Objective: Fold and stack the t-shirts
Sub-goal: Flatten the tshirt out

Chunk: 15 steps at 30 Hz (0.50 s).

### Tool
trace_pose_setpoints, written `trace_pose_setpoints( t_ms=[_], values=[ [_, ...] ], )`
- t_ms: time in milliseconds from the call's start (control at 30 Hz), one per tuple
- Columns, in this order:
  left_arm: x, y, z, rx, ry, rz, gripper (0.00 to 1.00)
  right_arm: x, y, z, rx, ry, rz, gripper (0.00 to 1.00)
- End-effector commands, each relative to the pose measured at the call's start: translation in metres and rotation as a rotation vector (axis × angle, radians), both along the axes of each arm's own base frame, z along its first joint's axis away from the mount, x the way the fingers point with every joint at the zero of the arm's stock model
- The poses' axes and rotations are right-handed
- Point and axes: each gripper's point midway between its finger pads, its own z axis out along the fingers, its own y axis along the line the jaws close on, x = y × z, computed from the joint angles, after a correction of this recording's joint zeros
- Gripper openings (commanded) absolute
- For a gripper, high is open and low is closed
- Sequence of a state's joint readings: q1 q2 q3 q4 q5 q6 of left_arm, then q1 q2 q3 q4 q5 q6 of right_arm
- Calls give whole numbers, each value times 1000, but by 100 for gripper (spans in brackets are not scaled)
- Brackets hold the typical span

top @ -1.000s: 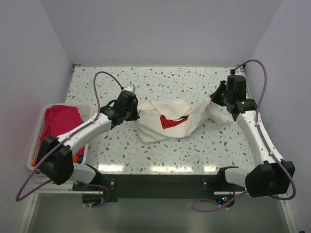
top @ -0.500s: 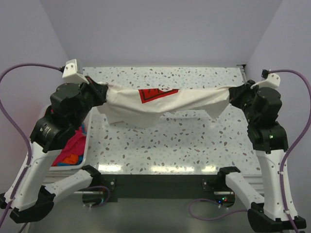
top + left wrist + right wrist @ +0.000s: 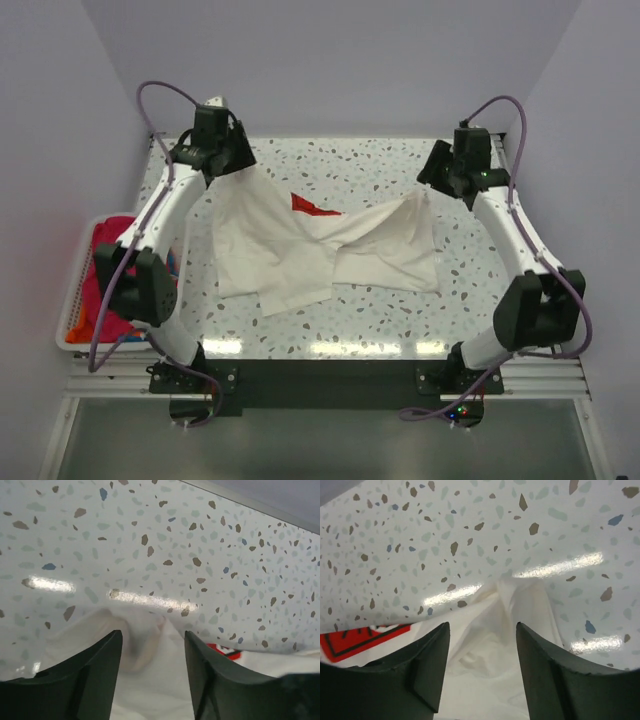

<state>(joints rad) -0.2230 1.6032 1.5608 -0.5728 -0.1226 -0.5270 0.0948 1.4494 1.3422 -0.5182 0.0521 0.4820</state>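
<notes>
White t-shirt spread, edges rumpled | left pincer, right pincer agape, empty

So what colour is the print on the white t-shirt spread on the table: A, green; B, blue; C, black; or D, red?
D: the white t-shirt carries a red print, seen in the top view and again at the lower left of the right wrist view.
</notes>
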Motion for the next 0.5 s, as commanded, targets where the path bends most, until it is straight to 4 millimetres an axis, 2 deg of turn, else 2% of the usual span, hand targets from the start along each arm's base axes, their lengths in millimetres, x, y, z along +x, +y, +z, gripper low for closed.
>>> trace_pose_setpoints(
  t_ms=[0, 33, 67, 100, 167, 200, 267, 300, 333, 367, 400, 433, 467],
  values=[
    [45, -21, 23, -101, -82, -112, 63, 32, 9, 7, 32, -29, 29, 60],
    [47, -22, 25, -103, -86, -113, 69, 39, 11, -2, 35, -1, 33, 67],
    [46, -20, 23, -98, -89, -106, 74, 40, 11, -5, 36, 5, 32, 69],
    [40, -18, 34, -102, -116, -105, 78, 39, 12, -9, 39, 10, 30, 70],
    [28, -14, 32, -94, -112, -93, 79, 33, 11, -9, 42, 4, 27, 69],
    [11, -8, 25, -90, -85, -67, 77, 26, 10, -19, 43, 24, 23, 69],
    [-13, 3, 8, -82, -43, -17, 73, 14, 9, -20, 49, 23, 20, 68],
    [-42, 8, -13, -92, -10, 4, 71, 10, 10, -21, 54, 15, 19, 66],
    [-54, 10, -21, -100, -11, 19, 65, -2, 9, -42, 57, 57, 12, 63],
    [-79, 13, -59, -81, 59, 37, 64, -9, 8, -39, 61, 39, 3, 60],
    [-94, 14, -51, -107, 24, 50, 62, -16, 6, -55, 64, 57, -7, 54],
    [-107, 14, -63, -108, 51, 60, 59, -20, 6, -60, 62, 58, -12, 54],
    [-125, 10, -87, -110, 104, 54, 57, -23, 4, -65, 57, 65, -20, 53]
  ],
)
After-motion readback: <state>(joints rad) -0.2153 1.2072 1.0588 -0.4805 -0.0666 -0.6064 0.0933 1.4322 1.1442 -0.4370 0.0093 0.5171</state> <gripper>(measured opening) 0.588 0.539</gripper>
